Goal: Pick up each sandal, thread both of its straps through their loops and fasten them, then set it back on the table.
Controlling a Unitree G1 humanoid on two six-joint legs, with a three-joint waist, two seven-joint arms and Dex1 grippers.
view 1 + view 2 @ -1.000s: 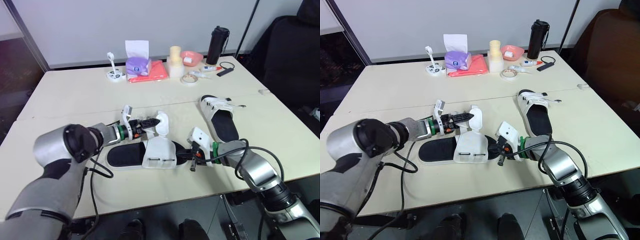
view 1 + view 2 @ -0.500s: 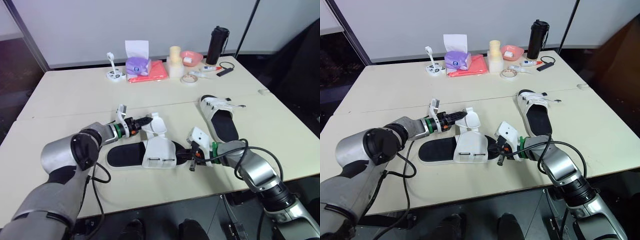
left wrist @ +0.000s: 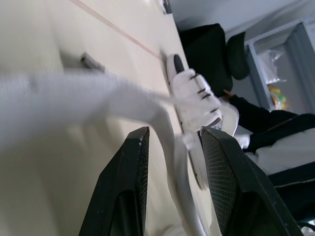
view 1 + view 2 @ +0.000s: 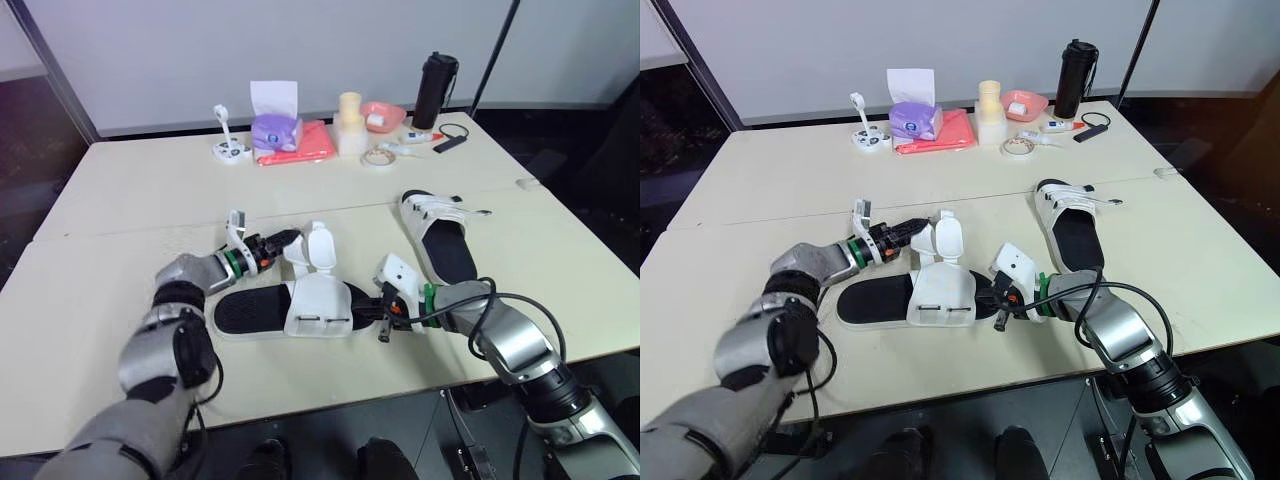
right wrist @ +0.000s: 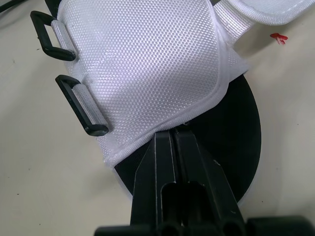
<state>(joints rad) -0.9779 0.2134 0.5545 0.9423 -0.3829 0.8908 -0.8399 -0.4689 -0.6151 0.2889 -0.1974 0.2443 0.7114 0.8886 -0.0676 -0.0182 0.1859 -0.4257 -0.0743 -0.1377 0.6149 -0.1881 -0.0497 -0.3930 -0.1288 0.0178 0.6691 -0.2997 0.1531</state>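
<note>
1. the near sandal [image 4: 300, 308] lies flat on the table [image 4: 120, 200], long axis across, from arm to arm.
2. the right gripper [image 4: 380, 318] is clenched on the sandal's toe-end edge (steadying it, i judge).
3. the left gripper [image 4: 287, 240] is the nearer to the raised strap [image 4: 318, 247] at the sandal's far side, its jaws apart and loose around the strap. the loops [image 5: 81, 105] wait on the sandal's near side.

Your pale table [image 4: 150, 180] carries an open sandal [image 4: 318, 305] at lower centre, a second sandal [image 4: 447, 255] right of centre, and at top centre a red cloth [image 4: 318, 140], tape roll [image 4: 376, 166] and black bottle [image 4: 434, 90].
</note>
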